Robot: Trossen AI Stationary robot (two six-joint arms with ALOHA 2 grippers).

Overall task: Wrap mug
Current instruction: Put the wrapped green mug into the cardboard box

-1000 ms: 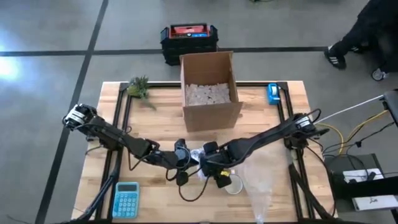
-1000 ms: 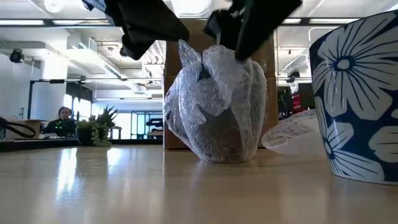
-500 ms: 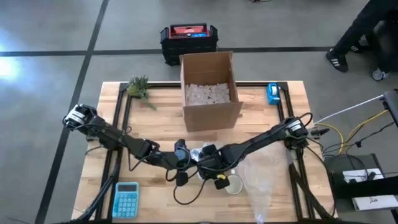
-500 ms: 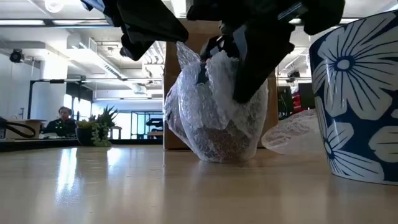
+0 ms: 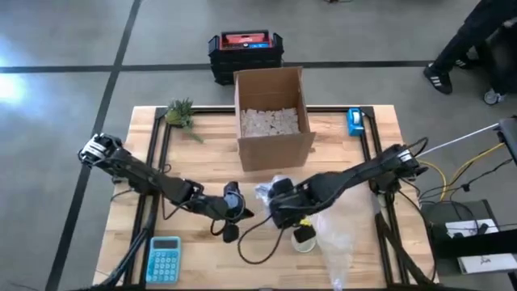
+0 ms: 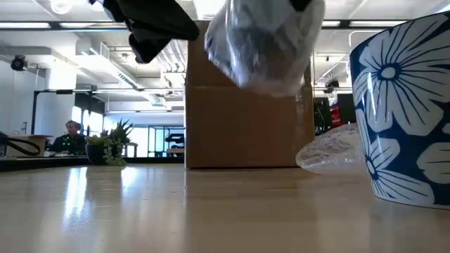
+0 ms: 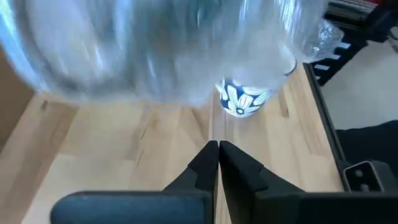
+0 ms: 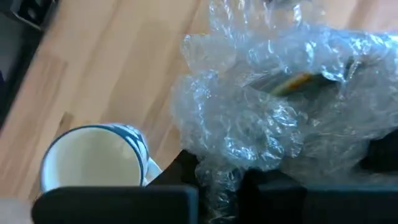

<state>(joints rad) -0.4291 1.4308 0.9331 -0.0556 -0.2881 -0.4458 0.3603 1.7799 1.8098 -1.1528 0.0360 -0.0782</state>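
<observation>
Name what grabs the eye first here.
The bubble-wrapped bundle hangs in the air, clear of the table, gripped by the right gripper in front of the open cardboard box. A blue-and-white flowered mug stands unwrapped nearby. The left gripper, shut and empty, sits beside the bundle.

A: Can you make out the mug inside the bubble wrap bundle [image 6: 266, 43]?
B: No, the wrap hides it, and the bundle is blurred and cut off at the top in the low view
A: And the right hand [image 8: 224, 180]?
B: Plastic covers its fingers; the grip is unclear
</observation>
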